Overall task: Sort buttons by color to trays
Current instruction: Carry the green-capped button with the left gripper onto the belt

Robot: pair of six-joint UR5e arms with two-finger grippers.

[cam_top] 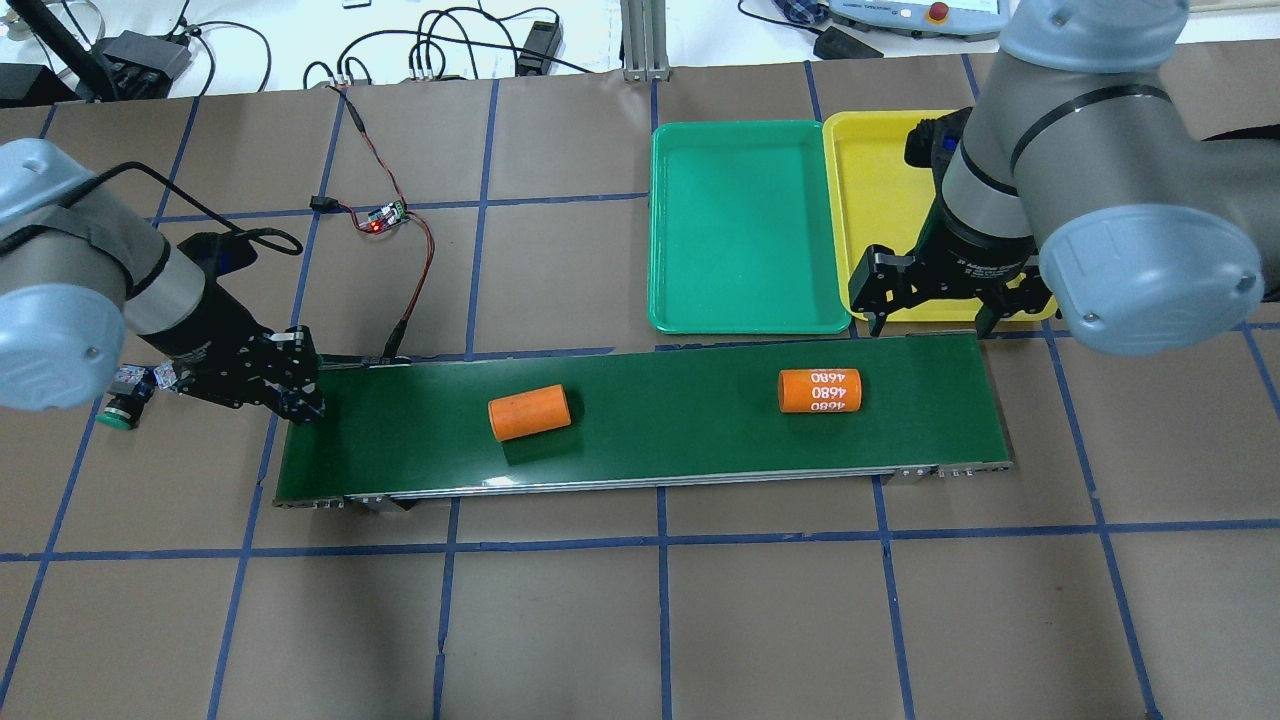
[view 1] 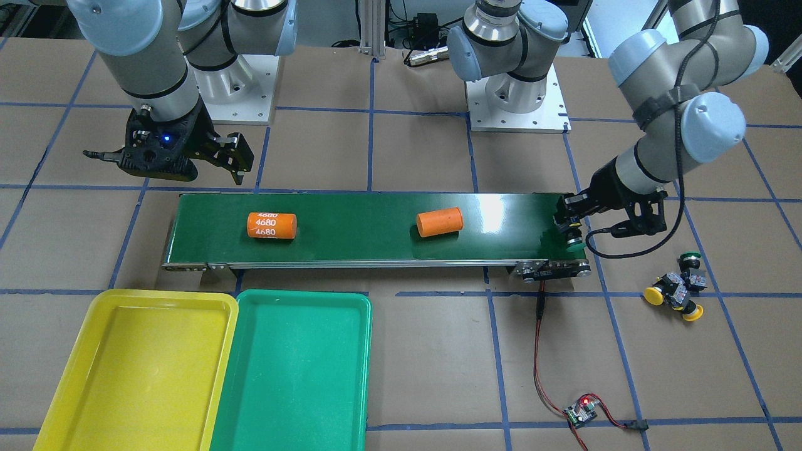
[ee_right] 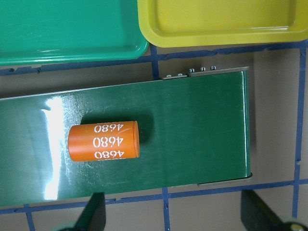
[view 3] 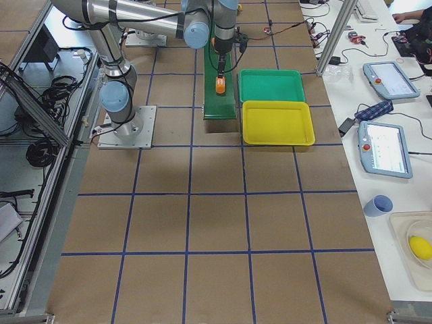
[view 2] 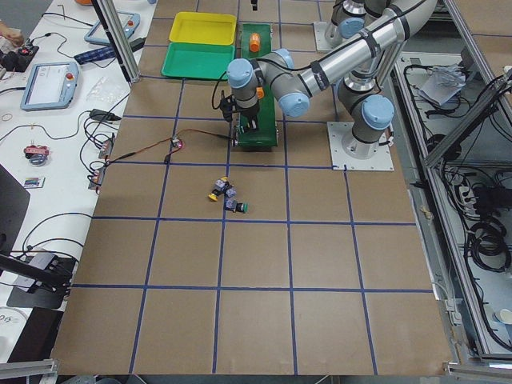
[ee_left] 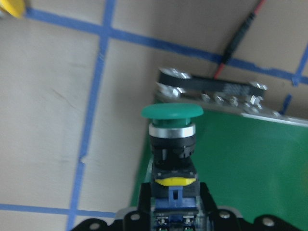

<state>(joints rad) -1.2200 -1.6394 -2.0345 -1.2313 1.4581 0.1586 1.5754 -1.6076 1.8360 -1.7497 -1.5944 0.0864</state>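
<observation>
My left gripper [ee_left: 173, 197] is shut on a green-capped button [ee_left: 172, 111], which it holds above the end of the conveyor belt [view 1: 376, 235]. The same gripper [view 1: 569, 227] shows at the belt's right end in the front view. Three more buttons lie clustered on the table beside that end: two yellow-capped [view 1: 653, 295] [view 1: 692, 311] and one green-capped [view 1: 691, 255]. My right gripper [cam_top: 930, 315] hangs open over the belt's other end, nothing between its fingers [ee_right: 91, 214]. The yellow tray [view 1: 150, 363] and green tray [view 1: 294, 369] stand side by side near it, both bare.
Two orange cylinders lie on the belt, one printed "4680" [view 1: 270, 225] and one plain [view 1: 440, 222]. A small circuit board with a red light [view 1: 581, 410] sits on the table, its red wire running to the belt's end.
</observation>
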